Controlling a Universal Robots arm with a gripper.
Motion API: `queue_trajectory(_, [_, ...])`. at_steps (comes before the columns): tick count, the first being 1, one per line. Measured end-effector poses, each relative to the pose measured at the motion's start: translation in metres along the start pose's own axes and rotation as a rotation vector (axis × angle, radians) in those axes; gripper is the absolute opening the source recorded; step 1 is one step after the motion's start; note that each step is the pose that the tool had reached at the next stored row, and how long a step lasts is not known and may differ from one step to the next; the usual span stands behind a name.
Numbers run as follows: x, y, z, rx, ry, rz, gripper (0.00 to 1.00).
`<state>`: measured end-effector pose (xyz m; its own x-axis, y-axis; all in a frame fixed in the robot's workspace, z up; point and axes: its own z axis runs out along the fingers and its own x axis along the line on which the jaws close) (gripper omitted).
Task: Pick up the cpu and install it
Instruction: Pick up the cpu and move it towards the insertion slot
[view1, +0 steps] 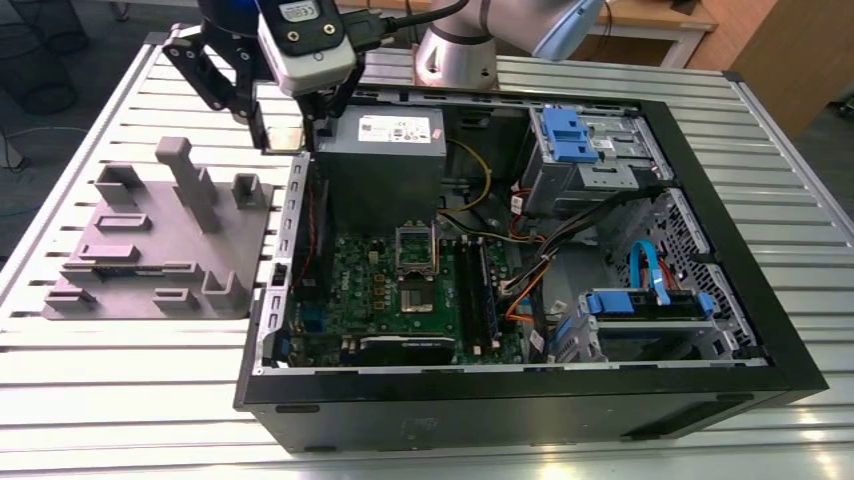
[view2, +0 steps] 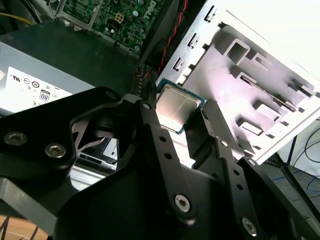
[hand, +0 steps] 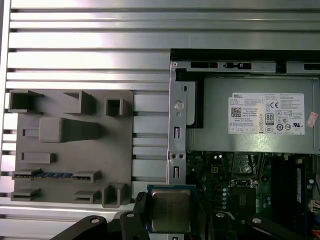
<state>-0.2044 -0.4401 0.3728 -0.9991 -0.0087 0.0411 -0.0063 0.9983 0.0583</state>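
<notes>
Fingers (view2: 154, 127) set narrow, clamped on the cpu (view2: 177, 107): one pad on each of two opposite edges, silver top facing the second wrist camera, chip held in the air and touching nothing else. In the exterior view the gripper (view1: 287, 128) hangs above the far corner of the open computer case (view1: 534, 400). To the exterior view's left of the fingers: grey plastic fixture (view1: 154, 240) with upright blocks, lying flat on the slatted metal table (view1: 80, 400), near the fingers but below and apart from them. Roughly under the fingers: the case's sheet-metal side wall (hand: 177, 115), which separates the fixture from the case interior. To the exterior view's right of the fingers: power supply (view1: 380, 140), just beside them. Past the power supply: green motherboard (view1: 360, 290) carrying the metal-framed socket (view1: 416, 262), well apart from the fingers and the held chip.
</notes>
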Motion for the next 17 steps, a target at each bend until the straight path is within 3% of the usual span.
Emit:
queue_trajectory(4, [-0.0085, -0.0001, -0.0002, -0.0001, 0.0, 0.0, 0.47])
queue_trajectory(14, [-0.0478, -0.0004, -0.0004, 0.0, 0.0001, 0.0, 0.47])
queue_trajectory(17, [-0.052, -0.0006, 0.0006, -0.0003, 0.0, 0.0, 0.47])
